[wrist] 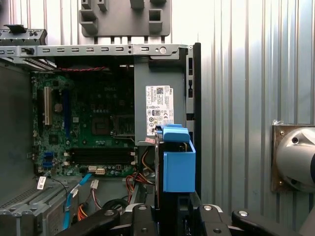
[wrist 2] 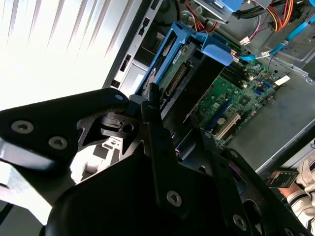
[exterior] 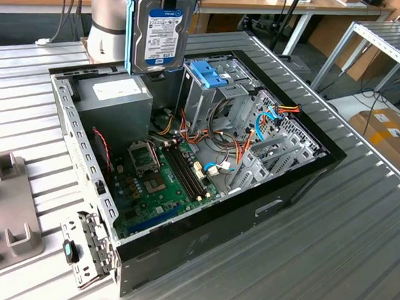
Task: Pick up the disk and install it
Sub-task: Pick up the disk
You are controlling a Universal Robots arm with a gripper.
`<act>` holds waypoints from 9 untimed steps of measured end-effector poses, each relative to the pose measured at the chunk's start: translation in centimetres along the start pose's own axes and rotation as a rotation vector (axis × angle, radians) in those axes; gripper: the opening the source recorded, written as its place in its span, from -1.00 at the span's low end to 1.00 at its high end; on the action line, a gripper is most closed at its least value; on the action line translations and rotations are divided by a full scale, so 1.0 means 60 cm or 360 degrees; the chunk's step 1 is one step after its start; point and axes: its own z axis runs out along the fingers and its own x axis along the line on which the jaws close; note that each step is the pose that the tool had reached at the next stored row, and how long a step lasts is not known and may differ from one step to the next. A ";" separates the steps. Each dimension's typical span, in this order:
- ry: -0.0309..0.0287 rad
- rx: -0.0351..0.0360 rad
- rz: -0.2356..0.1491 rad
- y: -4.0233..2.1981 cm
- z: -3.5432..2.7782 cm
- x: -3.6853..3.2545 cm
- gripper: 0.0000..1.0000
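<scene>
The disk hangs upright above the back corner of the open computer case, its white and blue label facing the exterior camera and light blue rails along its sides. My gripper is shut on it from above. In the first wrist view the disk is edge-on, over the gap beside the grey power supply. In the second wrist view my black fingers clamp the disk by its narrow end. The metal drive cage with a blue latch stands just to the exterior view's right of the disk.
Inside the case lie the green motherboard, the grey power supply and loose coloured cables. A grey fixture rests on the ribbed table at the exterior view's left. The arm's base stands behind the case.
</scene>
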 end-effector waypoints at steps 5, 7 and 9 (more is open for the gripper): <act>0.00000 0.0000 0.0000 -0.003 0.000 0.000 -0.30; 0.00000 0.0000 0.0000 -0.007 0.000 -0.001 -0.30; 0.00001 0.0000 0.0000 -0.009 0.000 -0.001 -0.30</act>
